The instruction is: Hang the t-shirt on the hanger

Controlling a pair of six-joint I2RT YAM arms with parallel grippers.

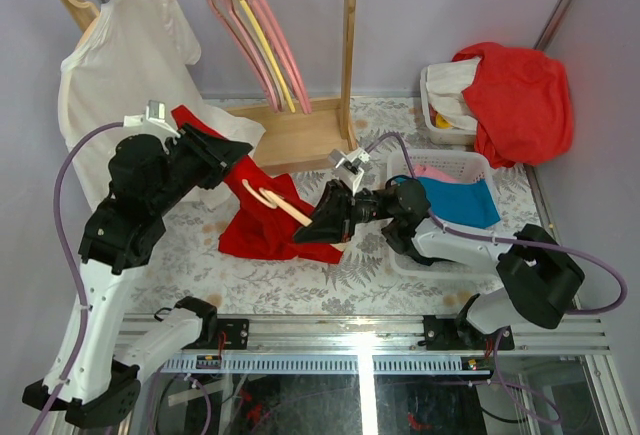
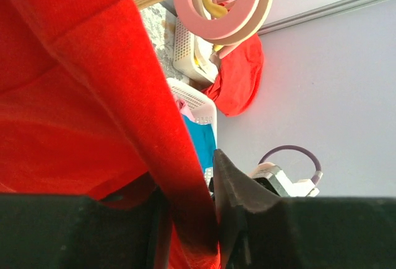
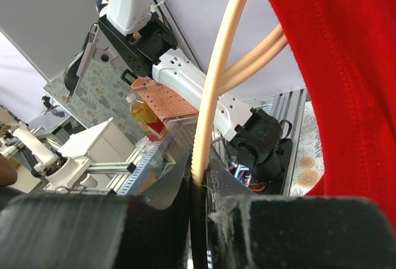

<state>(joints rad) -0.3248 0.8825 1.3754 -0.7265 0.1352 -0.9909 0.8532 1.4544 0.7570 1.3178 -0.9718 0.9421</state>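
The bright red t-shirt hangs in a strip from my left gripper down to the table. My left gripper is shut on a fold of the t-shirt, holding it up above the table. The pale wooden hanger lies across the shirt's middle. My right gripper is shut on one arm of it. In the right wrist view the hanger runs up from between my closed fingers, with red cloth to its right.
A wooden rack stands at the back with a white t-shirt on a wooden hanger and pink and yellow hangers. A white basket holds blue and pink cloth. A further bin carries a red-orange garment.
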